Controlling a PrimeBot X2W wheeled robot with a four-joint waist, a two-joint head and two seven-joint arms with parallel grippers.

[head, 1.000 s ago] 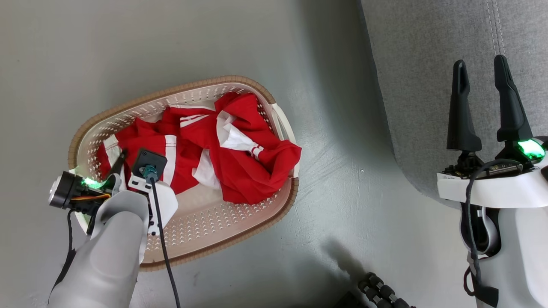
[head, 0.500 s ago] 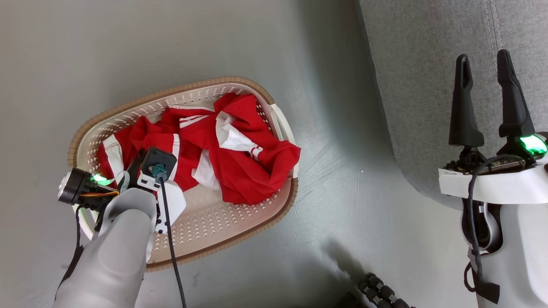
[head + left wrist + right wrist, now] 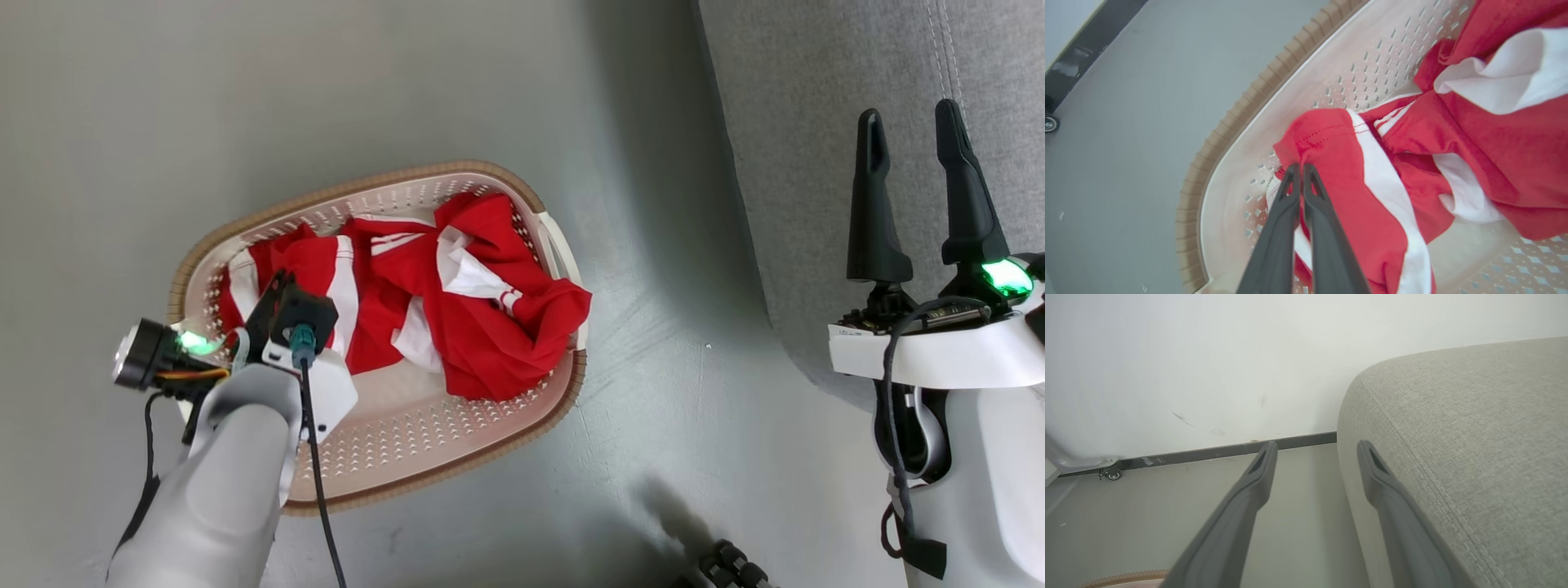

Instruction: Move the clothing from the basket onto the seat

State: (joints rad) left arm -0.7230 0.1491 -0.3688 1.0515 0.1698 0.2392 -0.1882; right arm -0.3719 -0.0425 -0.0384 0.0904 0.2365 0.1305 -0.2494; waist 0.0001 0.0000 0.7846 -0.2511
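Left end effector pinching clothing in basket.
Left end effector is closed on a red fold of the clothing, which lies in the basket; right end effector stands open, empty, at the seat edge.

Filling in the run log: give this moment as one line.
left gripper: shut on clothing in basket | right gripper: open, at seat edge | stage: grasp
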